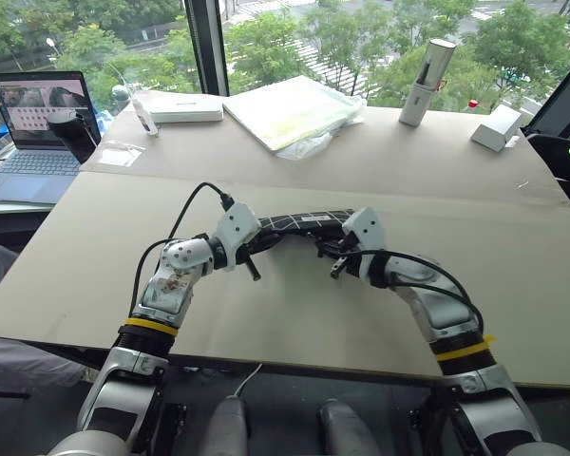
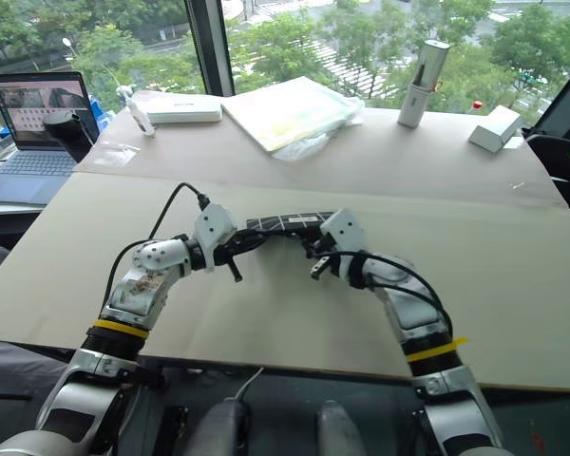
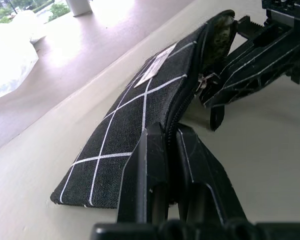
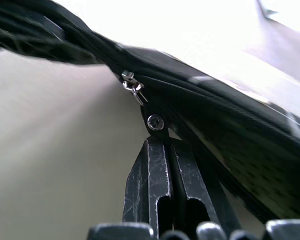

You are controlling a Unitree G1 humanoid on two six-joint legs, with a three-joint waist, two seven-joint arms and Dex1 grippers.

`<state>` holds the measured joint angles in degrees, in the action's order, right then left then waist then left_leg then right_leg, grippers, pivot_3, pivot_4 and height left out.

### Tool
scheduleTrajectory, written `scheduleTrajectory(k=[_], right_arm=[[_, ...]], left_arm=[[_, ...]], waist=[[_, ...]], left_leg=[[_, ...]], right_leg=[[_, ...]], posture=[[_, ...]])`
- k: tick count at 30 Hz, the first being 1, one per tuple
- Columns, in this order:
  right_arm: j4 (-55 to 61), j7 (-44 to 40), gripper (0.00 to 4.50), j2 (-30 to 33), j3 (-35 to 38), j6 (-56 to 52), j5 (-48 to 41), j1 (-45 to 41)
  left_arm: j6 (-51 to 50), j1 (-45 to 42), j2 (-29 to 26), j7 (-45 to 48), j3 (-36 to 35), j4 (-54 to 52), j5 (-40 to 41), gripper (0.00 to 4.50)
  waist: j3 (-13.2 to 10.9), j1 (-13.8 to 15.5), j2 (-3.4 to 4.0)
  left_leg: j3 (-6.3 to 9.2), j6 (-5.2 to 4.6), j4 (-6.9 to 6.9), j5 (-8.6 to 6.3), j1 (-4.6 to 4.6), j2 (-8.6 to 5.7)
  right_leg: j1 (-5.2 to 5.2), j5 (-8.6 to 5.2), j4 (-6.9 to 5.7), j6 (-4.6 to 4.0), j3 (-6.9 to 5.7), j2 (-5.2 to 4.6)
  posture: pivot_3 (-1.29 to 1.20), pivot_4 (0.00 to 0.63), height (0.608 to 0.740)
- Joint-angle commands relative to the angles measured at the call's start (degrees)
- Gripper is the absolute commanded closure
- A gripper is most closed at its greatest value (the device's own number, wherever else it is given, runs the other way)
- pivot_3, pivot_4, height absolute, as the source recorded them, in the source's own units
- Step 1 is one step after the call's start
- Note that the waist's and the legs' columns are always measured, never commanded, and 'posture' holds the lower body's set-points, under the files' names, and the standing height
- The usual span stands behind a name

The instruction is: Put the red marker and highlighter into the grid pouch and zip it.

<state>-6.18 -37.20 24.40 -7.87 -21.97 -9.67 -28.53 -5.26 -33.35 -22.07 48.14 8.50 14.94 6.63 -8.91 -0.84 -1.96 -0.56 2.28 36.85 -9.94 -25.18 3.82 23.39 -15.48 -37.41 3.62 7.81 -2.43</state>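
Left gripper [image 3: 167, 150] clamped on grid pouch [image 3: 135, 125] edge, right gripper [image 4: 165, 150] pinched shut at zipper pull [image 4: 132, 87] — keep fabric taut, draw slider straight along the teeth.

Left hand [image 3: 171, 145] clamped on grid pouch [image 3: 135, 125] edge, right hand [image 3: 240, 70] beyond.

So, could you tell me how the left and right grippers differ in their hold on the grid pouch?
The left gripper clamps the grid pouch at its left end; the right gripper sits at its right end. The left gripper plainly pinches the zipper edge; what the right gripper pinches, beside the zipper slider, is hidden. Both have shut jaws.
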Motion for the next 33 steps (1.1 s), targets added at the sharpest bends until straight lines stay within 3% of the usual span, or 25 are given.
scheduleTrajectory(k=[1,5,12,15,23,27,33], right_arm=[[-1.39,0.5,4.4,5.97,5.38,1.09,1.67,-0.22],[-4.67,0.26,4.4,10.55,8.75,2.27,0.93,-0.75],[-6.44,0.13,4.4,10.26,10.57,2.96,-1.02,-0.55],[-2.67,-2.96,3.73,9.08,10.12,1.08,-4.45,0.95],[4.67,-10.09,1.02,9.4,10.53,-8.43,-11.7,5.12],[6.26,-12.6,1.02,13.71,10.01,-8.41,-10.24,8.2],[6.94,-17.51,1.02,22.01,18.27,-7.4,-13.73,15.78]], left_arm=[[0.96,-0.43,-0.6,-0.22,-1.06,-0.97,0.13,4.5],[0.93,-0.31,-0.7,-0.04,-0.92,-0.99,0.2,4.5],[1.11,-0.49,-0.79,0.21,-0.83,-0.44,0.17,4.5],[1.14,-0.59,-0.82,0.3,-0.81,-0.3,0.19,4.5],[1.36,-1.18,-0.52,0.35,-0.69,0.28,0.16,4.5],[1.64,-1.54,-0.43,0.49,-0.66,0.73,0.13,4.5],[4.93,-2.99,0.66,2.73,0.64,2.65,0.02,4.5]], waist=[[0.0,-0.08,0.0],[0.0,-0.08,0.0],[0.0,-0.38,0.0],[0.0,-0.3,0.0],[0.0,-0.08,0.0],[0.0,0.22,0.0],[0.0,0.32,0.0]], left_leg=[[0.0,0.0,0.0,0.0,0.0,0.0],[0.01,0.0,-0.01,0.0,0.0,0.0],[0.03,-0.01,-0.04,0.0,0.0,0.0],[0.04,-0.01,-0.04,0.0,0.0,0.0],[0.11,-0.01,-0.04,0.0,0.0,-0.01],[0.16,-0.01,-0.03,-0.01,0.0,-0.01],[0.19,-0.01,-0.03,-0.01,0.0,-0.02]], right_leg=[[0.0,0.0,0.0,0.0,0.0,0.0],[-0.03,0.0,0.08,0.0,0.0,0.0],[-0.07,0.01,0.19,-0.01,0.0,0.0],[-0.11,0.01,0.21,-0.01,-0.01,0.0],[-0.19,0.01,0.25,-0.01,-0.09,0.0],[-0.22,0.0,0.28,0.0,-0.14,0.0],[-0.25,0.0,0.32,0.0,-0.18,0.0]], posture=[[0.0,0.15,0.74],[0.0,0.15,0.74],[0.0,0.15,0.74],[0.0,0.15,0.74],[0.0,0.15,0.74],[0.0,0.15,0.74],[0.0,0.15,0.74]])
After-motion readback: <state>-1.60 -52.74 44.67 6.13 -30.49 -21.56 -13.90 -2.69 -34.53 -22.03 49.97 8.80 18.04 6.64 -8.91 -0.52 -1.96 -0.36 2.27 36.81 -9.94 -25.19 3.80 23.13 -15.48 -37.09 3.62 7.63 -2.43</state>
